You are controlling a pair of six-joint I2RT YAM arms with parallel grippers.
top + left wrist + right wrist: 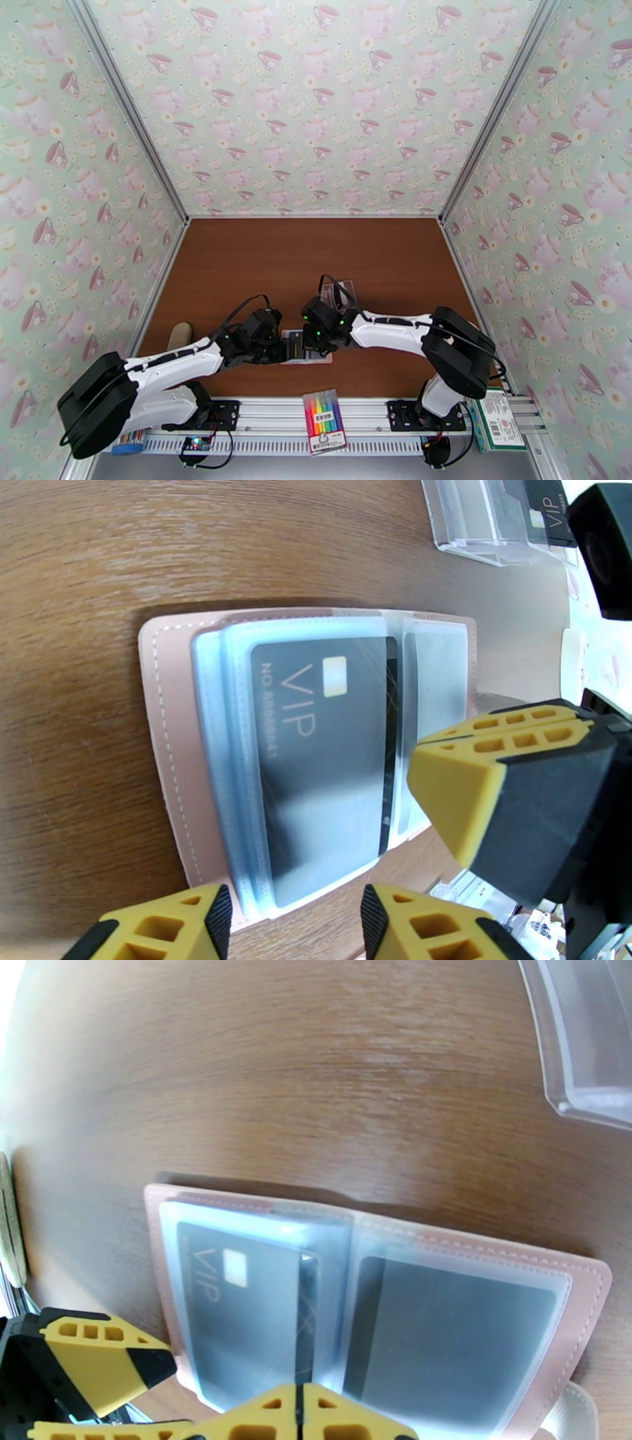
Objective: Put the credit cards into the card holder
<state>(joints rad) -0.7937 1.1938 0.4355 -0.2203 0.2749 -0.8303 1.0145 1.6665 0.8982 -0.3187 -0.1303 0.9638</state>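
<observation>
— Pink card holder (170,740) is lying open on the brown table (316,260), and we are seeing a dark VIP card (316,748) tucked inside it.
— Yes. We are also seeing the left gripper (296,930) spread apart at its edge, and the right gripper (299,1414) closed tight at the fold.

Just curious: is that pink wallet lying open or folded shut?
Open: the pink wallet lies spread flat, its clear sleeves facing up with a VIP card inside one.
</observation>
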